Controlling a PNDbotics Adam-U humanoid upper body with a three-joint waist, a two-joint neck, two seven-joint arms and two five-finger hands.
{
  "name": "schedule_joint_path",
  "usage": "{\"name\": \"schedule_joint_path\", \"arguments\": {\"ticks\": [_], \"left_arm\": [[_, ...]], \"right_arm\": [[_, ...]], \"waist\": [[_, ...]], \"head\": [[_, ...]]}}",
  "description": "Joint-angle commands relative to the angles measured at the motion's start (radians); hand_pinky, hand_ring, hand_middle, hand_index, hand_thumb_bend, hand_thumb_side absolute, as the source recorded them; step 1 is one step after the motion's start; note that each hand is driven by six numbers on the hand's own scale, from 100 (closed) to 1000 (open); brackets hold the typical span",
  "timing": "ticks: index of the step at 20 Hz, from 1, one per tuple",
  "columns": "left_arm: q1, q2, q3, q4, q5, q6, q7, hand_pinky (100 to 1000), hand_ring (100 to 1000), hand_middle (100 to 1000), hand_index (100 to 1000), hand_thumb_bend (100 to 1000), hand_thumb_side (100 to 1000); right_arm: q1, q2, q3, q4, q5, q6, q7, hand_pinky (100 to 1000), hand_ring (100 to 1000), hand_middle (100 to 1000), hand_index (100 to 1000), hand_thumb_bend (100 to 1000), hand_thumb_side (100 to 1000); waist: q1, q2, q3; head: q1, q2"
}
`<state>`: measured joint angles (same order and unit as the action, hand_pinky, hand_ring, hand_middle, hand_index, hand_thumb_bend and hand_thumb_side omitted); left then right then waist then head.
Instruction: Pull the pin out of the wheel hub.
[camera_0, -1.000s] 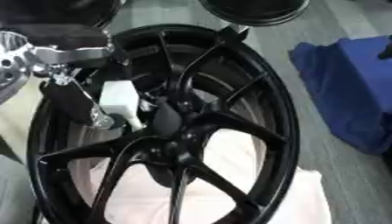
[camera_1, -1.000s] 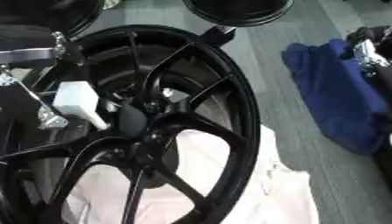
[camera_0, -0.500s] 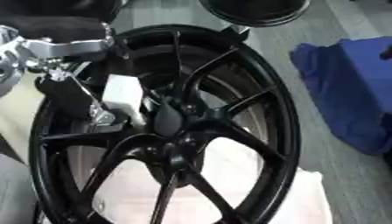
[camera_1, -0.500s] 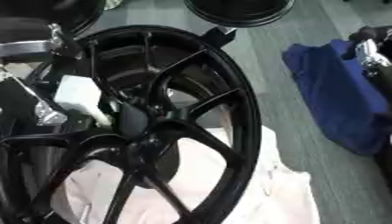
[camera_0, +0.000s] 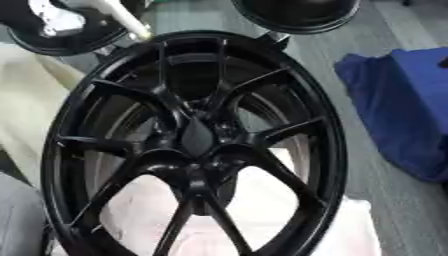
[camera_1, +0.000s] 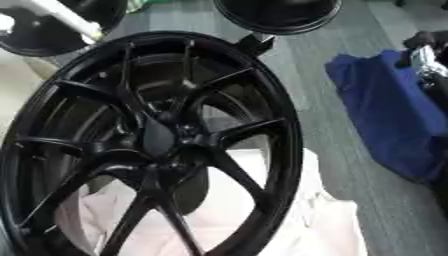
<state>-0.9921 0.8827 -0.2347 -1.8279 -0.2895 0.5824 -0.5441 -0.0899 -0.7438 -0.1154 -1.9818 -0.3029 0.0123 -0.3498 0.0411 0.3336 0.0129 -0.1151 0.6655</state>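
Looking down at glossy black multi-spoke alloy wheel (camera_0: 192, 145) on pale cloth (camera_0: 262, 200); I see hub (camera_0: 197, 140) at centre, no pin discernible. My left hand blurred at top left; right hand (camera_1: 427, 60) far right, fingers unclear, well apart.

Soft, even light left both views motion-blurred, with the black wheel hub (camera_0: 197, 145) a dark mass lacking surface detail.

The wheel hub (camera_0: 194, 142) is cut off below; a blurred white bar (camera_0: 114, 15) above its rim is perhaps an arm.
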Motion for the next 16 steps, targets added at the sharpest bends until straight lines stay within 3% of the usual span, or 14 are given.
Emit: {"name": "schedule_joint_path", "arguments": {"ticks": [1, 4, 8, 12, 16], "left_arm": [[0.08, 0.137, 0.112, 0.043, 0.009, 0.007, 0.11, 814, 325, 176, 378, 212, 100], [0.207, 0.207, 0.187, 0.071, 0.034, 0.012, 0.209, 816, 324, 176, 383, 200, 100], [0.32, 0.244, 0.252, 0.109, 0.095, 0.02, 0.306, 818, 323, 174, 383, 196, 100], [0.392, 0.253, 0.293, 0.144, 0.149, 0.007, 0.364, 820, 323, 173, 385, 188, 100], [0.429, 0.256, 0.307, 0.19, 0.171, -0.03, 0.379, 828, 368, 231, 470, 177, 100]], "right_arm": [[0.001, -0.016, -0.027, -0.018, 0.003, -0.01, -0.014, 771, 568, 502, 601, 100, 484], [0.003, -0.01, -0.036, -0.018, 0.005, -0.017, -0.024, 771, 567, 502, 600, 100, 483], [0.005, -0.004, -0.039, -0.018, 0.006, -0.019, -0.028, 771, 567, 502, 600, 100, 483], [0.005, -0.001, -0.04, -0.018, 0.006, -0.021, -0.029, 772, 568, 502, 601, 100, 481], [0.005, 0.0, -0.042, -0.018, 0.005, -0.023, -0.03, 772, 567, 502, 601, 100, 479]], "waist": [[-0.006, -0.018, 0.001], [-0.011, -0.013, 0.005], [-0.019, -0.008, 0.011], [-0.026, -0.008, 0.013], [-0.032, -0.01, 0.012]], "head": [[-0.007, -0.004], [-0.009, -0.003], [-0.016, -0.007], [-0.019, -0.011], [-0.02, -0.015]]}}
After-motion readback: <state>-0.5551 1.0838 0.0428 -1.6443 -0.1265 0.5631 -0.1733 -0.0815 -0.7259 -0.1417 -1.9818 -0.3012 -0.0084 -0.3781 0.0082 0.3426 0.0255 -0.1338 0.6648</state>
